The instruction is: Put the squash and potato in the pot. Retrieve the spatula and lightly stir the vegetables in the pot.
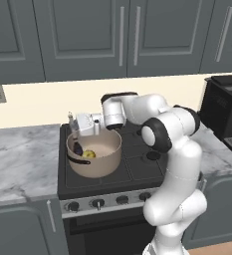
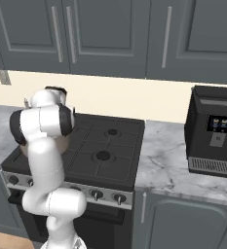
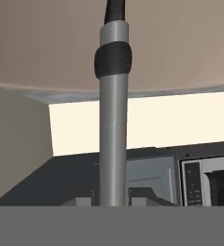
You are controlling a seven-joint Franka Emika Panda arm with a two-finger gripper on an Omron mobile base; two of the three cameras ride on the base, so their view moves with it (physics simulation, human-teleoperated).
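The beige pot (image 1: 105, 160) stands on the front-left burner of the stove. Inside it lies the yellow squash (image 1: 89, 154), with the dark blade of the spatula (image 1: 77, 148) just to its left. The potato is hidden. My gripper (image 1: 78, 130) hangs over the pot's far-left rim, shut on the spatula's thin grey handle. In the hand view the spatula (image 3: 113, 134) rises from between the fingers of my gripper (image 3: 112, 199) toward the pot's tan wall (image 3: 180, 43).
The black stove (image 1: 137, 164) has its knobs along the front edge. Marble counter (image 1: 18, 159) runs to both sides of it. A black coffee machine (image 2: 215, 131) stands on the right counter. Grey cabinets (image 1: 87, 35) hang above.
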